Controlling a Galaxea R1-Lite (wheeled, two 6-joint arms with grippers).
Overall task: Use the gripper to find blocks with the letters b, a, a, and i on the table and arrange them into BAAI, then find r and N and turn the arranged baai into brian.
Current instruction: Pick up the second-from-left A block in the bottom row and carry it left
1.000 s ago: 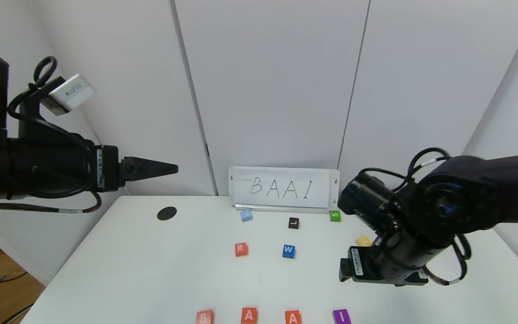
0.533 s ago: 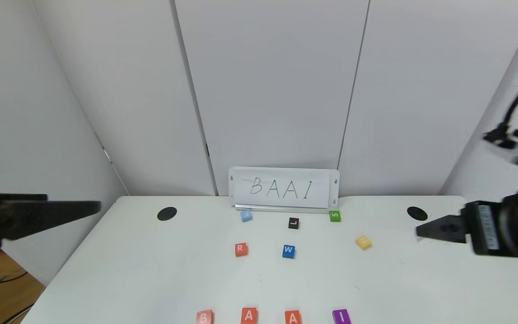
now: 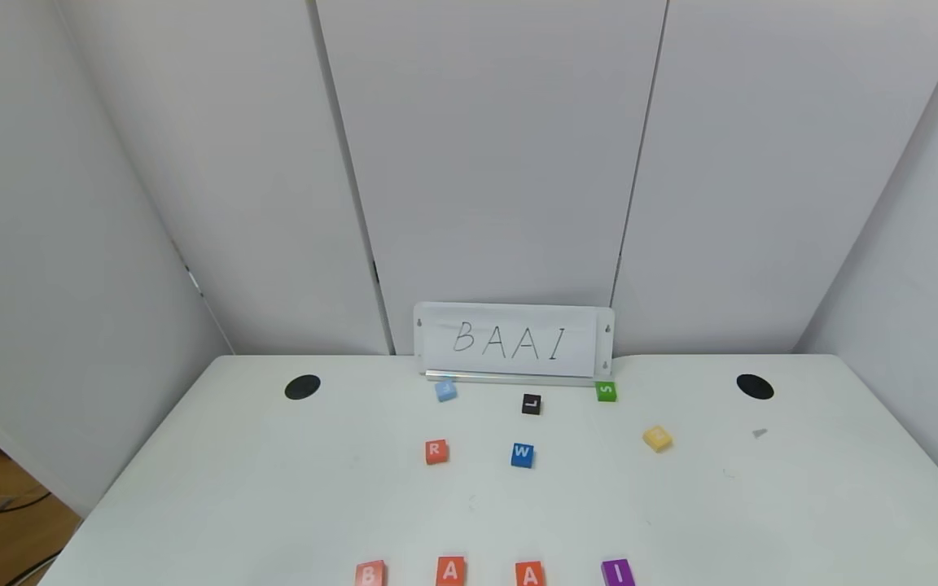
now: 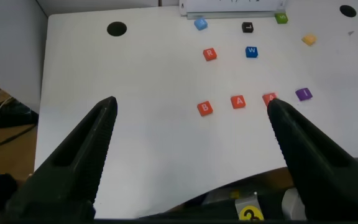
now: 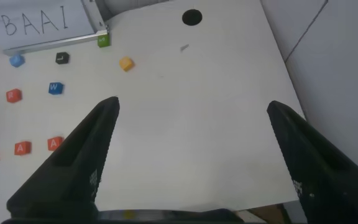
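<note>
The robot's body shows only in the two wrist views. The left end effector (image 4: 188,155) has two black fingers (image 4: 82,155), each a long wedge that is broad at the base and narrows to a blunt tip, with a matte and slightly rough finish. Below them a yellow label with a black mark is partly visible. The right end effector (image 5: 191,158) has the same two black wedge-shaped fingers (image 5: 73,162), matte, with flat inner faces.

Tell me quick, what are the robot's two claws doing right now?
Left gripper: jaws wide open, empty, held above the table.
Right gripper: jaws wide open, empty, also above the table.
</note>
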